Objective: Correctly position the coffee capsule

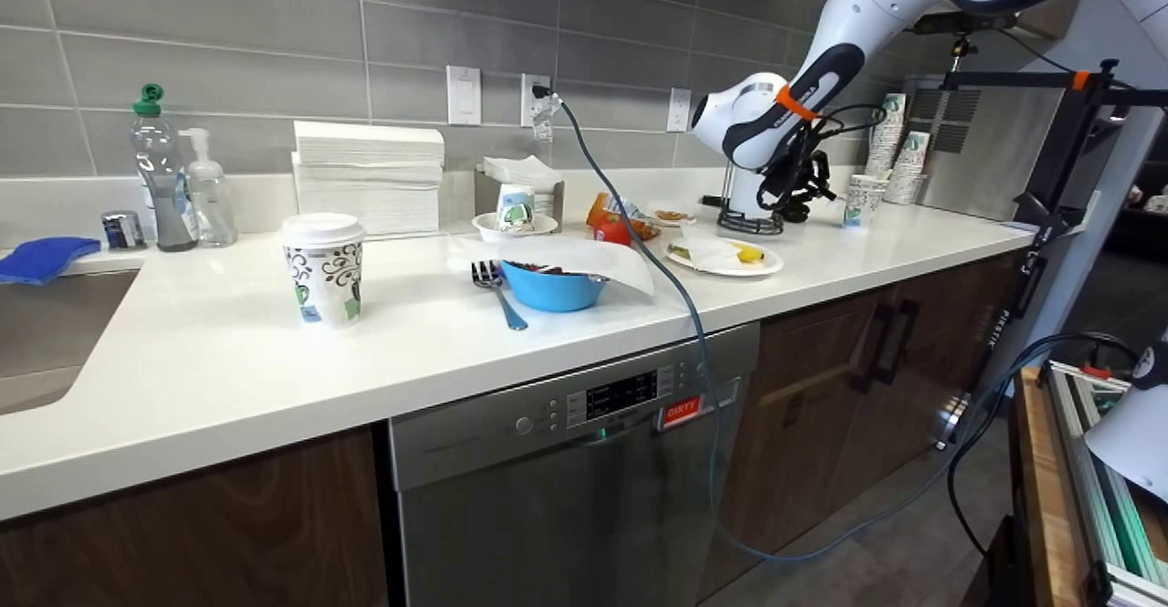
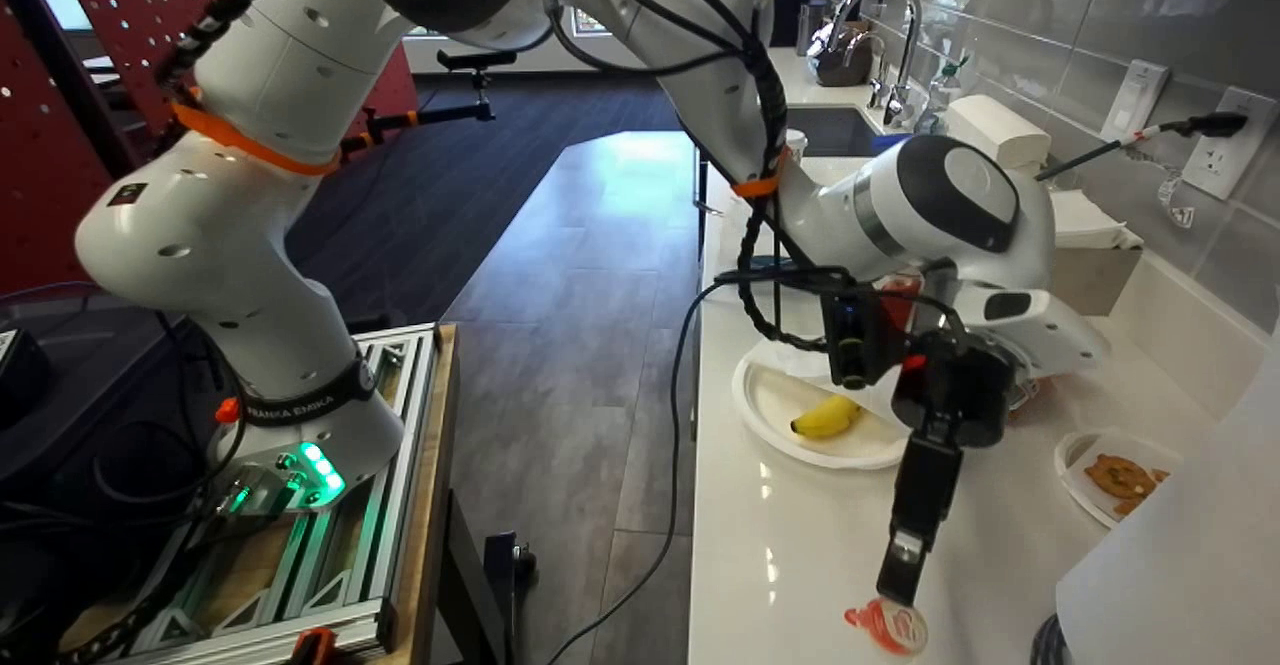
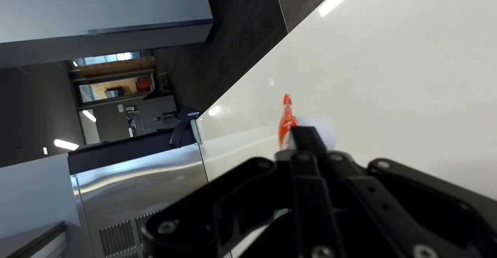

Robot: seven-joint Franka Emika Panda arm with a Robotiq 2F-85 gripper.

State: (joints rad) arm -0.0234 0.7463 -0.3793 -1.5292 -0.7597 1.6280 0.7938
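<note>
The coffee capsule (image 2: 890,627) is a small white cup with an orange-red and white foil lid and a pull tab. It shows by my fingertips at the bottom of an exterior view. In the wrist view the capsule (image 3: 286,128) has its lid to the left and its white body to the right, partly hidden behind the fingers. My gripper (image 2: 900,585) is tilted nearer level, with its tips at the capsule's upper edge. In the wrist view the fingertips (image 3: 304,130) are together, in front of the capsule body; I cannot tell if they touch it. The capsule is hidden in an exterior view where the gripper (image 1: 796,192) shows.
A plate (image 2: 755,415) with a banana and napkin lies behind the gripper. A smaller plate (image 2: 1070,490) with a cookie and a large white roll (image 2: 1190,555) stand on the wall side. Paper cups (image 1: 862,201) stand farther along the counter. The counter's front edge (image 2: 695,505) drops to the floor.
</note>
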